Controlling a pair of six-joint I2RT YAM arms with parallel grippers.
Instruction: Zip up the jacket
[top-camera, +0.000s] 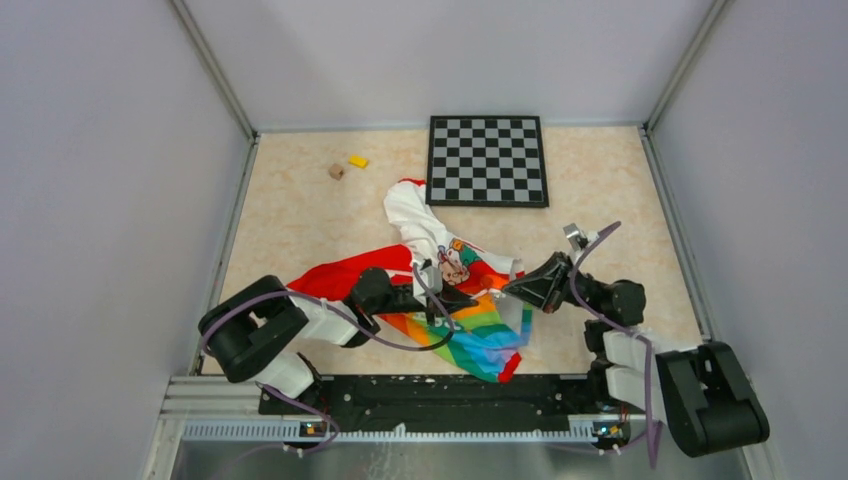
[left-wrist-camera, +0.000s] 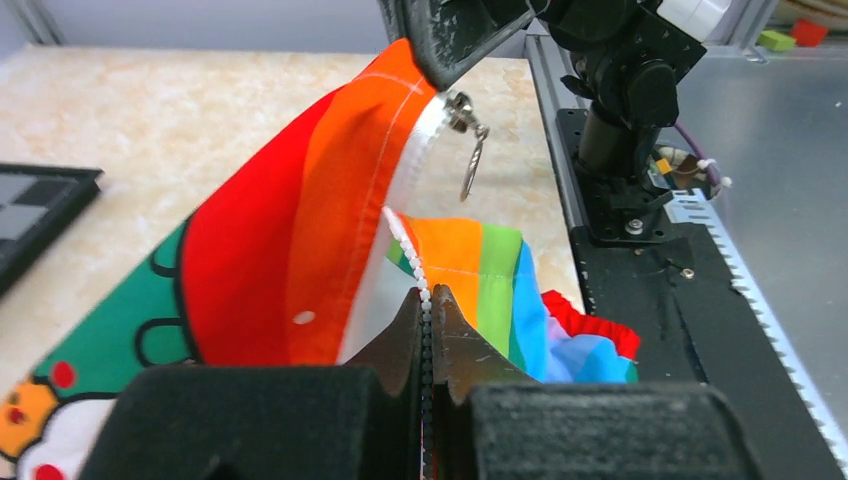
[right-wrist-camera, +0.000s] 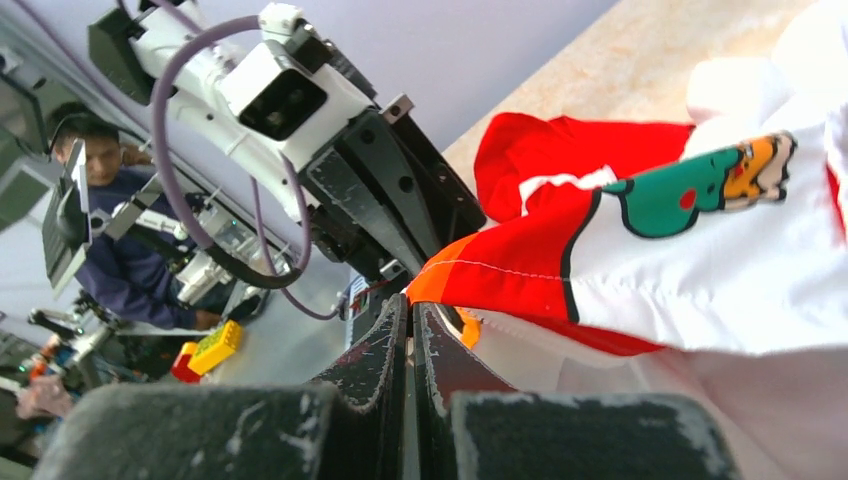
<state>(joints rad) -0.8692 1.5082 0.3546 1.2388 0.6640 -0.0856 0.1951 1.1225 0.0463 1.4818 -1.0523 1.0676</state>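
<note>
Near the surface's (top-camera: 300, 220) front edge, a jacket (top-camera: 420, 225) is held taut.
The left pincer (left-wrist-camera: 427, 310) pinches the zipper teeth (left-wrist-camera: 405, 240); the right pincer (right-wrist-camera: 410, 315) pinches the jacket's edge by the zipper pull (left-wrist-camera: 472, 165).

Bright even light — soft shadows; near fingers (left-wrist-camera: 398, 350) blurred.

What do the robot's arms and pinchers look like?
The left arm and right arm are both built from chunky black joints and white links. A thin purple cable loops along each one. The left gripper and right gripper each have two flat, black, pointed fingers. The right one's look scuffed.
</note>
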